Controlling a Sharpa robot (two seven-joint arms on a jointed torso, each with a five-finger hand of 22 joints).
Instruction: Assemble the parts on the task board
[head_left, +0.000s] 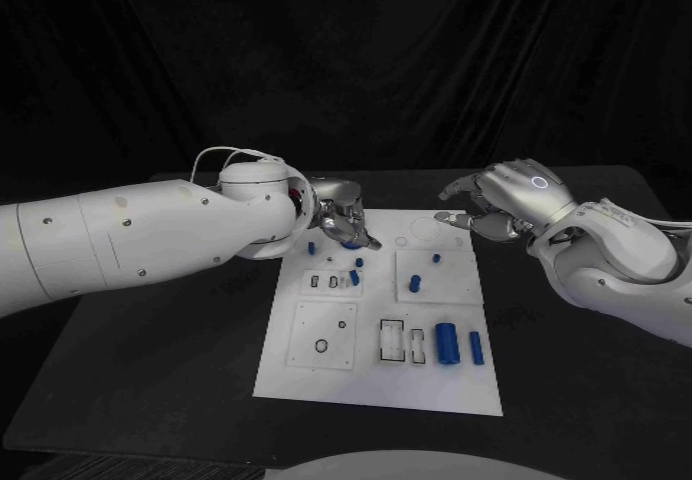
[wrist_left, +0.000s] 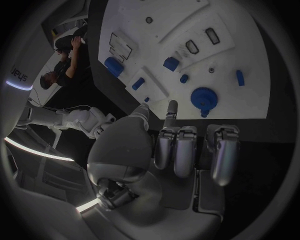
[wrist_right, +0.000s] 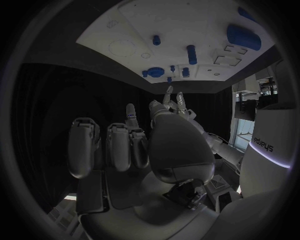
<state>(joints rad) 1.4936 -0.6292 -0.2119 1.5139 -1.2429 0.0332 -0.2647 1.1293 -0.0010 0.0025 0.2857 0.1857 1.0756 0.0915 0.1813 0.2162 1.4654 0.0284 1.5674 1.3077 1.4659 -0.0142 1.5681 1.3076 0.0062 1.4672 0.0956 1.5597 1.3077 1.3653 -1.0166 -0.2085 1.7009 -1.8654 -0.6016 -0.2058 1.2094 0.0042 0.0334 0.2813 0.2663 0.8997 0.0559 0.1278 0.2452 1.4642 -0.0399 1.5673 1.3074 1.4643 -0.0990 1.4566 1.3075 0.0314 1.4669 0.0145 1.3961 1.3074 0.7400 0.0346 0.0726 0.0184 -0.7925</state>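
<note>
Blue parts (head_left: 447, 343) on task board (head_left: 361, 385) — no readable writing.

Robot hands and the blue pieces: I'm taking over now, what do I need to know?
Left hand: at the far left corner of the task board, fingertips by a round blue part; whether they touch it is unclear.
Right hand: above the far right corner, fingers curled, holding nothing.
Two blue cylinders lie at the near right; small blue pieces sit mid-board.
Several slots look unfilled, so assembly remains.
</note>
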